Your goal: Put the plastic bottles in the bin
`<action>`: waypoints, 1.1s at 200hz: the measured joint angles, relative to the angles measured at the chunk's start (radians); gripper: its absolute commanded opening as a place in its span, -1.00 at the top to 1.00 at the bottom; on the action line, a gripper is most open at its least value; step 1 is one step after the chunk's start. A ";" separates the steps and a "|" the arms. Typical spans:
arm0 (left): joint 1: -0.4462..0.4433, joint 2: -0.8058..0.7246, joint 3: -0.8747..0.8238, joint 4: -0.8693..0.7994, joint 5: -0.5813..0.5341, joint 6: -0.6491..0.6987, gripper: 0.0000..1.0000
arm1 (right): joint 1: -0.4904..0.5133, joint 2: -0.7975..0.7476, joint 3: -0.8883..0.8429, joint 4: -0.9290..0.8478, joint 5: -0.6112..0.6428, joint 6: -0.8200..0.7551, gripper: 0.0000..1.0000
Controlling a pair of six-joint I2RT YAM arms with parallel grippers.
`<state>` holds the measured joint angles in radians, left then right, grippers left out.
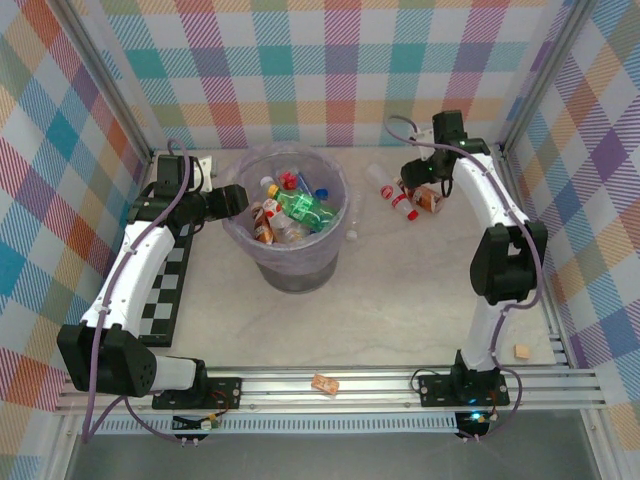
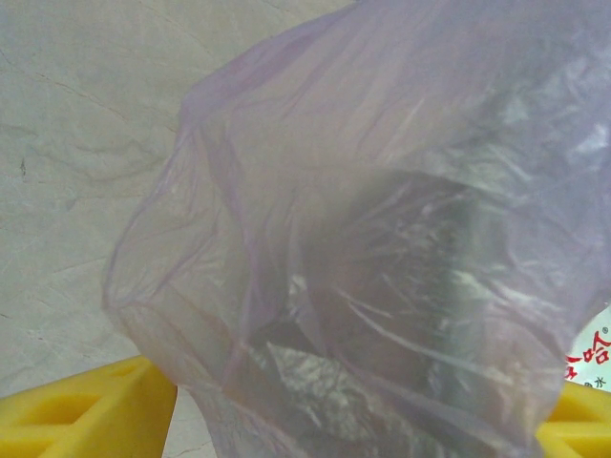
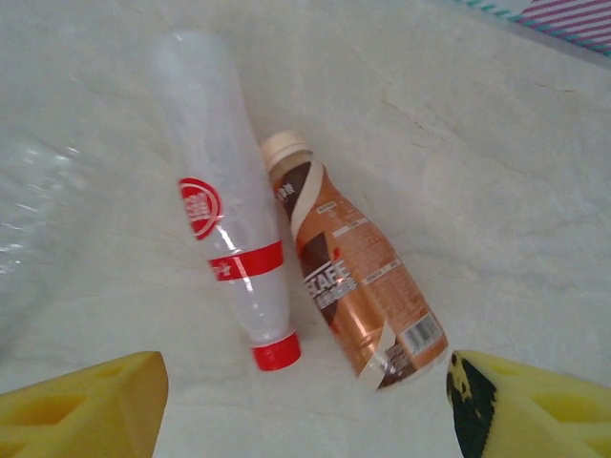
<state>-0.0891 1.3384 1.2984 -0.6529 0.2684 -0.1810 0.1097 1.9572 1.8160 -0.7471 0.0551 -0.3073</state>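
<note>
**Right gripper open over two bottles, left gripper against the bin**

Seen from above, a round grey bin [image 1: 300, 272] stands upright near the middle of a pale table [image 1: 400, 310], between the two arms. It is lined with a translucent lilac bag [image 1: 238, 238]. Several bottles already lie inside it, among them a green bottle [image 1: 305, 208] with a yellow cap.

More bottles lie on the table to the right of the bin, near the back wall and apart from the bin. The right gripper [image 1: 415, 186] hangs over them.

The right wrist camera shows two of these bottles lying flat, side by side and just about touching. One is a clear bottle [image 3: 232, 239] with a red cap and a red label band. The other is a brown bottle [image 3: 358, 286] with a cream cap. Their caps point opposite ways. The gripper's yellow fingers [image 3: 76, 408] stand wide apart at the lower corners of that view, above the table, with nothing held between them.

The left gripper [image 1: 238, 200] sits at the bin's left side, at rim height. In its wrist camera the yellow fingers [image 2: 76, 420] are spread apart at the lower corners, with the crumpled bag bulging between them. It is not possible to tell whether they press on the bag or only flank it.

A small tan block [image 1: 521, 350] lies on the table near the right arm's base
</note>
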 measured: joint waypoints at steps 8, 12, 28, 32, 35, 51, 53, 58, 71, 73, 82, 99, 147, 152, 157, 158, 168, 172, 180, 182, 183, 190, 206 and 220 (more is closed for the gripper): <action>0.000 0.000 0.000 0.000 0.000 0.002 -0.41 | -0.016 0.026 0.000 0.015 -0.013 -0.026 -0.57; 0.000 0.000 0.000 0.000 0.000 0.003 -0.41 | -0.023 0.036 0.000 0.021 -0.019 -0.037 -0.57; 0.000 0.000 0.000 0.000 0.000 0.006 -0.41 | -0.049 0.087 0.010 0.034 -0.042 -0.081 -0.57; 0.000 0.000 0.000 0.000 0.000 0.007 -0.41 | -0.054 0.099 0.013 0.037 -0.046 -0.090 -0.57; 0.000 0.000 0.000 0.000 0.000 0.007 -0.41 | -0.057 0.108 0.015 0.039 -0.048 -0.096 -0.57; 0.000 0.000 0.000 0.000 0.000 0.008 -0.41 | -0.074 0.159 0.035 0.045 -0.059 -0.125 -0.58; 0.000 0.000 0.000 0.000 0.000 0.009 -0.41 | -0.076 0.165 0.039 0.045 -0.061 -0.128 -0.58; 0.000 0.000 0.000 0.000 0.000 0.010 -0.41 | -0.080 0.180 0.045 0.047 -0.064 -0.134 -0.58; 0.000 0.000 0.000 0.000 0.000 0.011 -0.41 | -0.091 0.217 0.070 0.048 -0.069 -0.150 -0.60; 0.000 0.000 0.000 0.000 0.000 0.011 -0.41 | -0.092 0.225 0.076 0.047 -0.071 -0.151 -0.61; 0.000 0.000 0.000 0.000 0.000 0.011 -0.41 | -0.096 0.249 0.098 0.047 -0.074 -0.156 -0.61; 0.000 0.000 0.000 0.000 0.000 0.013 -0.41 | -0.098 0.294 0.146 0.037 -0.084 -0.159 -0.61; 0.000 0.000 0.000 0.001 0.000 0.014 -0.41 | -0.101 0.353 0.182 -0.014 -0.146 -0.157 -0.59; 0.000 0.000 0.000 0.001 0.000 0.014 -0.41 | -0.103 0.356 0.182 -0.020 -0.153 -0.157 -0.59; 0.000 0.000 0.000 0.001 0.000 0.014 -0.41 | -0.104 0.360 0.182 -0.027 -0.159 -0.157 -0.59; 0.000 0.000 0.000 0.001 0.000 0.014 -0.41 | -0.104 0.360 0.182 -0.028 -0.159 -0.157 -0.59; 0.000 0.000 0.000 0.001 0.000 0.014 -0.41 | -0.105 0.368 0.182 -0.041 -0.172 -0.157 -0.59; 0.001 0.000 0.000 0.001 0.000 0.014 -0.41 | -0.105 0.370 0.182 -0.045 -0.176 -0.157 -0.58; 0.001 0.000 0.000 0.001 0.000 0.014 -0.41 | -0.105 0.375 0.182 -0.055 -0.185 -0.157 -0.58; 0.001 0.000 0.000 0.000 0.000 0.014 -0.41 | -0.106 0.375 0.182 -0.056 -0.186 -0.156 -0.58; 0.001 0.000 0.000 0.000 0.000 0.014 -0.41 | -0.106 0.376 0.182 -0.058 -0.187 -0.157 -0.58; 0.001 0.000 0.000 0.000 0.000 0.014 -0.41 | -0.107 0.379 0.182 -0.067 -0.193 -0.156 -0.57; 0.001 0.000 0.000 0.000 0.000 0.014 -0.41 | -0.110 0.386 0.182 -0.085 -0.202 -0.154 -0.48; 0.001 0.000 0.000 0.001 0.000 0.014 -0.41 | -0.114 0.387 0.182 -0.097 -0.211 -0.149 -0.37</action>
<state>-0.0883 1.3384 1.2984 -0.6521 0.2687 -0.1669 -0.0048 2.3444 1.9980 -0.8444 -0.1562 -0.4561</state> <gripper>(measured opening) 0.706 0.721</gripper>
